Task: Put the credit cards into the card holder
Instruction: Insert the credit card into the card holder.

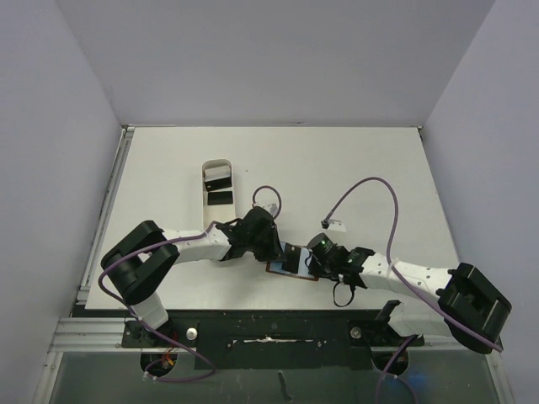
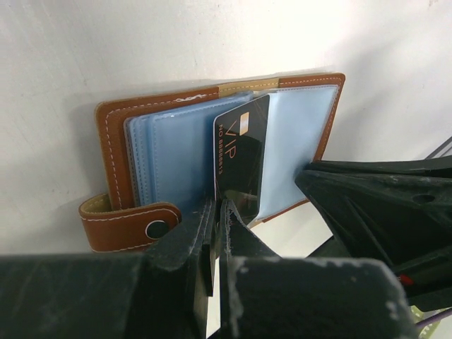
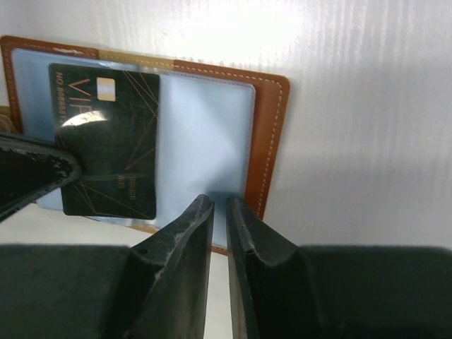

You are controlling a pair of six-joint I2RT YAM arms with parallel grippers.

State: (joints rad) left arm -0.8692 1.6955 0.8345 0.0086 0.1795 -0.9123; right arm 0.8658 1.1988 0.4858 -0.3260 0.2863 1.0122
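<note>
The card holder point(image 2: 113, 155) lies open on the table, brown leather with pale blue pockets and its closure tab point(image 2: 127, 226) at the left end. A black credit card point(image 2: 240, 159) marked VIP stands partly in a middle pocket. My left gripper point(image 2: 217, 206) is shut on that card's near edge. In the right wrist view the card point(image 3: 106, 141) lies over the holder's point(image 3: 272, 134) left pocket. My right gripper point(image 3: 219, 201) has its tips over the right pocket, jaws a narrow slit apart; whether they pinch the sleeve is hidden. From above, both grippers point(image 1: 276, 251) point(image 1: 313, 257) meet at the holder point(image 1: 290, 275).
A long white oval tray point(image 1: 210, 168) stands behind the left arm with two dark cards point(image 1: 221, 199) in it. A small white camera mount sits on the back of the right gripper. Purple cables loop over both arms. Grey walls close in the table.
</note>
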